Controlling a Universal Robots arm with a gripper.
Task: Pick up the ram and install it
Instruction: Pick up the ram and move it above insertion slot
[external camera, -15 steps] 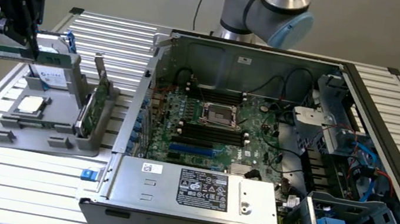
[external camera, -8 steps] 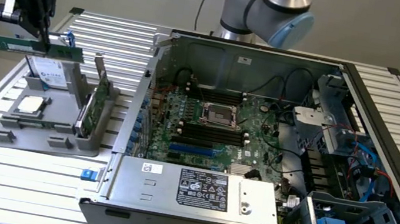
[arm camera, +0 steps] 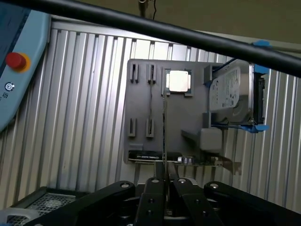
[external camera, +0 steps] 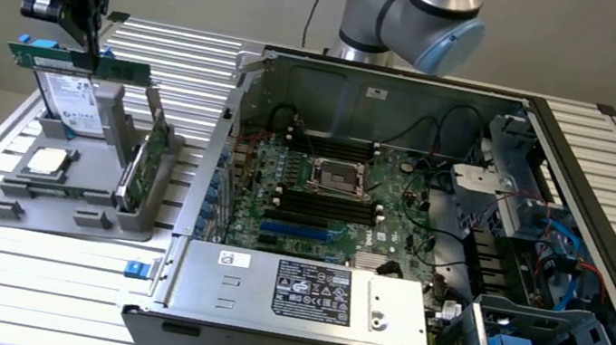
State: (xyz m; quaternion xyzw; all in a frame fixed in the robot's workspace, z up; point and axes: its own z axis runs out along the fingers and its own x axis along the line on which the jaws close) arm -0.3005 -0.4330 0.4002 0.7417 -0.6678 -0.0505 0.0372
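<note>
Green circuit board is what your end effector (external camera: 92, 49) has pinched between its fingers: the ram (external camera: 121, 71) hangs level, gripped near its middle, just above the grey holder (external camera: 56, 219) and, as far as you can see, touching nothing else. From the wrist the ram (arm camera: 164, 127) reads as a thin edge-on line running out from the pressed-together end effector (arm camera: 164, 182). The grip sits on a narrow strip of a thin board, so I judge it could swivel or slip if you jolt it. Both ends stick out well past the fingers and could clip the hard drive (external camera: 71, 108) standing off to one side of the end effector, or the tall card (external camera: 142, 161) just beside it. A tilted stick would likely jam on a slot rather than seat. The holder, resting on the slatted surface (external camera: 23, 286), also carries a processor chip (external camera: 46, 163) lying flat in its recess. The open computer case (external camera: 356, 97) stands well apart from the end effector, toward the exterior view's right, and contains the motherboard (external camera: 385, 230) with its dark memory slots (external camera: 328, 203). You can see that the slots are empty.
</note>
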